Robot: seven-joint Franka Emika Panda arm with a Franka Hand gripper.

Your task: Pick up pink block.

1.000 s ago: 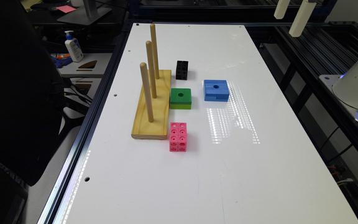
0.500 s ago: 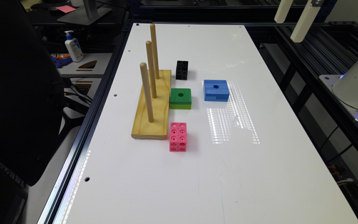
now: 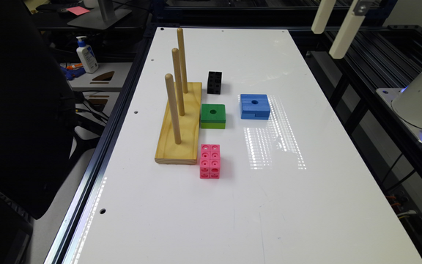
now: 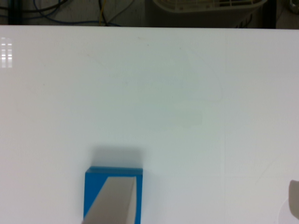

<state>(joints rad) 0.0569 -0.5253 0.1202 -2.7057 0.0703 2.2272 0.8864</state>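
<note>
Pink block sits on the white counter, near side, just beside the near right corner of the wooden peg base; whether they touch is unclear. The hand hangs high over the counter's right side, well apart from the pink block. In the wrist view one pale finger overlaps the blue block, the other shows at the frame edge, so the hand is spread wide, holding nothing. Pink block: glossy plastic, joined small cubes with round holes. Black block same build. Green block and blue block each have one round hole. Three smooth round pegs stand upright.
</note>
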